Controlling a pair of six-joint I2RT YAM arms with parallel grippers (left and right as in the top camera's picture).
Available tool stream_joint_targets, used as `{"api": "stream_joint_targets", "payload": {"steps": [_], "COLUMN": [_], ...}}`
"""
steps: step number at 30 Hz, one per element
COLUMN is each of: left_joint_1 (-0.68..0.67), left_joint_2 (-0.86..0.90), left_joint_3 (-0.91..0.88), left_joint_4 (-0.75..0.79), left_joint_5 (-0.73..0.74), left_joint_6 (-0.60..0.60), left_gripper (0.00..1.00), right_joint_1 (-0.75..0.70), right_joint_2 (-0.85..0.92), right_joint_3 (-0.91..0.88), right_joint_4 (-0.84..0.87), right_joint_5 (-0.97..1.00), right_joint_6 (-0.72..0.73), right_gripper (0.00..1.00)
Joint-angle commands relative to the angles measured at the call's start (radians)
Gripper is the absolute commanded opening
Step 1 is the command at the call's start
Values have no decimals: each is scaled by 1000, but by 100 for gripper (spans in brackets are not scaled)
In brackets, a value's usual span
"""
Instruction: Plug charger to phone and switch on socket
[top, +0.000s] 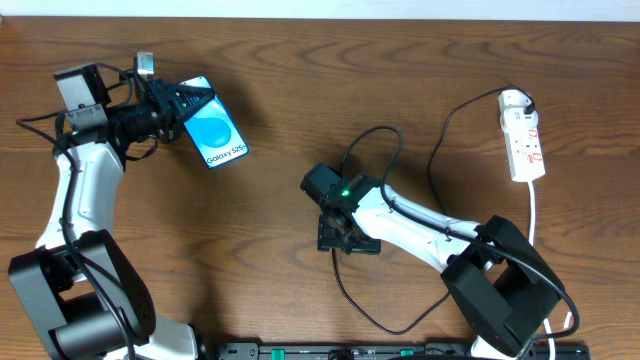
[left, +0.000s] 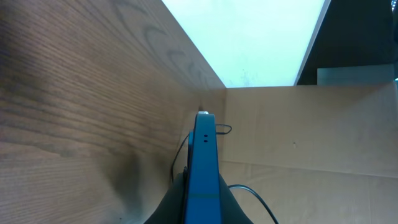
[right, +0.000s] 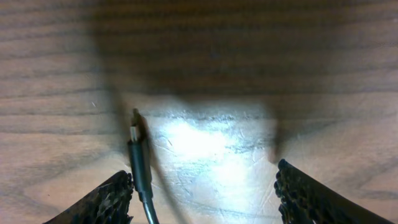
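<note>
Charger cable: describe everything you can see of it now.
Thin black charger cable, rubbery-looking cord, lies slack in loose loops on the brown wooden table, running from the white power strip toward the right gripper. Its free end, a black moulded plug with a small metal tip, lies flat on the wood between the open fingers, close beside one of them; whether they touch is unclear. Not gripped.

Table (top: 300, 80): brown wood grain, smooth, mostly matt; a lit patch in the right wrist view shows a faint sheen. Phone (top: 214, 136): glossy screen. Socket (top: 524, 140): smooth white plastic. Charger (right: 140, 168): matt black sheath; plug tip (right: 134, 117) looks like metal. Right gripper (right: 204, 171): pads (right: 298, 193) black, rough, finely knurled.
</note>
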Motion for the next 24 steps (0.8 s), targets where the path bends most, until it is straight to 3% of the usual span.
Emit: {"api": "stream_joint_targets", "payload": {"steps": [1, 24], "left_joint_1": [2, 2], "left_joint_2": [-27, -27], "left_joint_3": [16, 16], "left_joint_4": [0, 1], "left_joint_5": [40, 40], "left_joint_6": [14, 14], "left_gripper": [7, 7], "right_joint_1": [-5, -9], "right_joint_2": [13, 46], "right_joint_3": [10, 10], "right_joint_4": [-9, -42], "right_joint_5": [12, -4], "right_joint_6": [20, 42], "right_gripper": [71, 69]}}
